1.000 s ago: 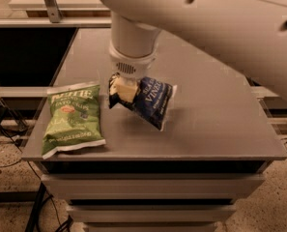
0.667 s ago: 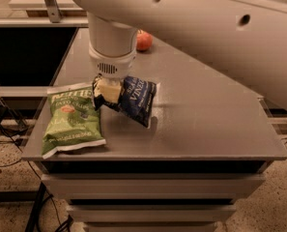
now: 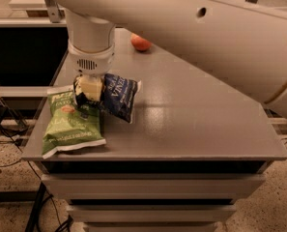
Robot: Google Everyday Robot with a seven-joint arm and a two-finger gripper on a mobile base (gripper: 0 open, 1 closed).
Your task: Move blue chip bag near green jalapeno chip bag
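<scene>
Pincer (image 3: 89,88) starting to open at end of blue chip bag (image 3: 118,95), just above green jalapeno chip bag (image 3: 68,124); light, crinkly, crushable.

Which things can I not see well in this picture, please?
- Camera view: the pincer, over the left of the table, covers the left end of the blue chip bag in its jaws.
- Same view: both hide the green jalapeno chip bag at its upper right corner.
- Same view: the orange round thing at the back is too small to name.

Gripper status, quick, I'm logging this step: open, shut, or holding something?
Gripper: starting to open at the blue chip bag, at the upper right edge of the green jalapeno chip bag.
</scene>
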